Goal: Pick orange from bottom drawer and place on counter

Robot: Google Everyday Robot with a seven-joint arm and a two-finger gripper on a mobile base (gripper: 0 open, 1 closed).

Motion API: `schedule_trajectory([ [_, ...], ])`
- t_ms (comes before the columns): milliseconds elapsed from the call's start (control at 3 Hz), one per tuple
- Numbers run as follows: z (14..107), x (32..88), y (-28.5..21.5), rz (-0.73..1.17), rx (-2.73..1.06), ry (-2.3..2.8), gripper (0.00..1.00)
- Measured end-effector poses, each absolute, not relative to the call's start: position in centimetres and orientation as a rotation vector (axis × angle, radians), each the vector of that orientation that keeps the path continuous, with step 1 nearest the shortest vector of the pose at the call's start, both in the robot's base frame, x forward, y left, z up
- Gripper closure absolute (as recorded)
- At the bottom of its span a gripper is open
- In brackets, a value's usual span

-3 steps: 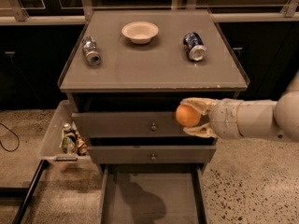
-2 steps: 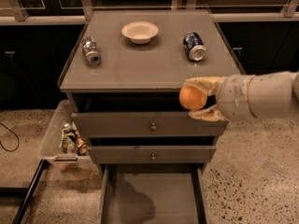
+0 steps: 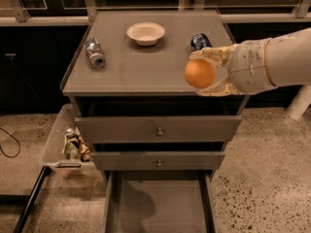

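Over counter front-right edge, gripper fingers clasp orange.

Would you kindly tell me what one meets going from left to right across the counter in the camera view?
silver can → bowl → orange, held by the gripper at the counter's front right; the blue can overlaps them, so it is left out.

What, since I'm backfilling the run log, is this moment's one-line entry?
claw: shut on orange | position: at counter front-right edge | bottom drawer: open | phase: place pending
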State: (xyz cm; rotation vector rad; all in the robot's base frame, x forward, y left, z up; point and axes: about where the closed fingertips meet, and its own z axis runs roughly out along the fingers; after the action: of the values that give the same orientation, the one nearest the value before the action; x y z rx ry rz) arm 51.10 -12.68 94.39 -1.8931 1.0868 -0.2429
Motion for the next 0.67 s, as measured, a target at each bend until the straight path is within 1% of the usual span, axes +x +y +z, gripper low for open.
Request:
schedule_trajectory([
  [333,94.4,52.9,-12.7,-0.224,-1.861,1.086,1.00],
  [667,94.9,57.4,-13.6,-0.224,-1.828,1.129,1.00],
])
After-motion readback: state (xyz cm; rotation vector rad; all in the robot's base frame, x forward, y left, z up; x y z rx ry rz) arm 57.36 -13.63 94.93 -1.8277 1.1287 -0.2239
